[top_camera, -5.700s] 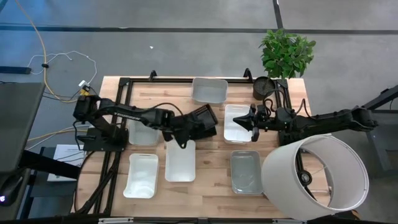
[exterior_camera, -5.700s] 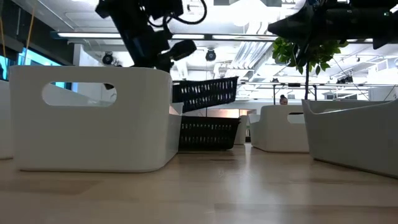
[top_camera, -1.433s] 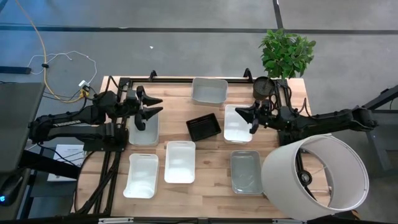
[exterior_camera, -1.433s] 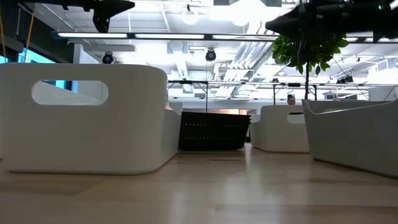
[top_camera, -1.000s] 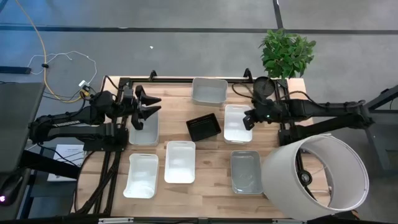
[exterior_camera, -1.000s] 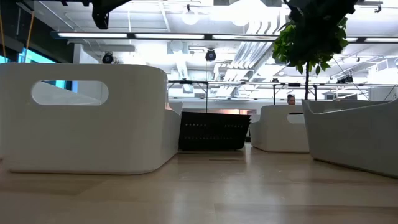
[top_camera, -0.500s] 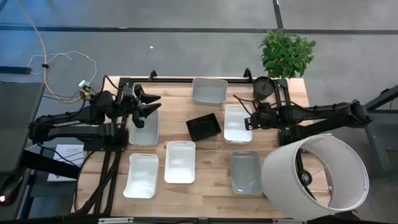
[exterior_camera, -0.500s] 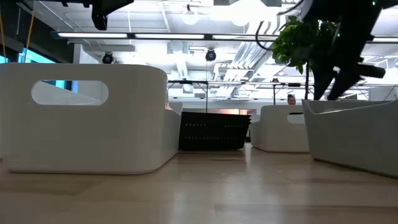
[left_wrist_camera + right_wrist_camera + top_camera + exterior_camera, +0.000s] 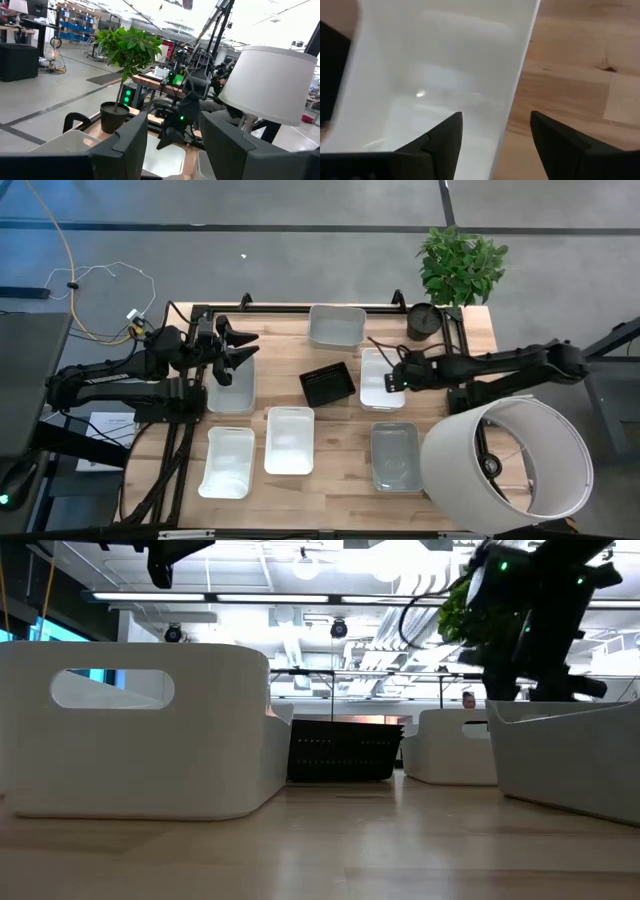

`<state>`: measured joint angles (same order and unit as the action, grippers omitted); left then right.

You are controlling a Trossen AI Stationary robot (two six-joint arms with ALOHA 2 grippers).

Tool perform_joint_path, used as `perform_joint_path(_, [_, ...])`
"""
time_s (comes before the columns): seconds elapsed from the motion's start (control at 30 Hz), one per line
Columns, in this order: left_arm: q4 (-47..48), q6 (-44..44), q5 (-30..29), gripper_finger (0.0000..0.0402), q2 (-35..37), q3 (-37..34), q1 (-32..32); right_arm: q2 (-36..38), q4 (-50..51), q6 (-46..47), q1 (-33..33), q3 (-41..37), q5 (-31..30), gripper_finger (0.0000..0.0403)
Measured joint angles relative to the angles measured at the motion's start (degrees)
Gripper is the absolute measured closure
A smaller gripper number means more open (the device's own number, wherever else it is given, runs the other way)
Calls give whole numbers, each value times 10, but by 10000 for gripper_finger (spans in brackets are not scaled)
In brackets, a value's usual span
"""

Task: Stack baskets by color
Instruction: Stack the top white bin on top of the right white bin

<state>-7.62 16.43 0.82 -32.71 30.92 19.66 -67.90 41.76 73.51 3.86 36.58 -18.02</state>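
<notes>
- The right gripper (image 9: 397,377) hangs over the near wall of a white basket (image 9: 380,370) right of the table's middle; in the right wrist view its fingers (image 9: 442,137) stand spread, one over the basket's inside and one over the wooden table (image 9: 570,85), pinching nothing.
- The left gripper (image 9: 235,350) hovers above a white basket (image 9: 232,392) at the table's left side, its claw spread and empty.
- A black slotted basket (image 9: 328,384) sits near the table's centre, between those two white baskets and apart from both.
- A grey translucent basket (image 9: 336,325) lies at the far edge; another (image 9: 395,457) lies near the front, just beside the big white lampshade (image 9: 510,455).
- Two more white baskets (image 9: 290,439) (image 9: 227,461) rest side by side at the front left.
- A potted plant (image 9: 460,265) stands at the far right corner, in a round black pot (image 9: 424,320).
</notes>
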Motion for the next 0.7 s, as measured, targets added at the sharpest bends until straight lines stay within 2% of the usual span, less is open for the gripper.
perform_joint_path(0.1, [0,0,0,234,0,0,0,-33,-8,0,0,0,0,207])
perform_joint_path(0.2, [0,0,0,234,0,0,0,-58,-18,-2,0,0,-3,248])
perform_joint_path(0.4, [0,0,-2,234,0,0,0,-71,-24,-18,0,0,-10,386])
perform_joint_path(0.57, [0,0,-2,234,0,0,0,-33,-12,-65,0,26,-22,398])
perform_joint_path(0.7, [0,0,-2,234,0,0,0,5,42,-94,0,73,-68,401])
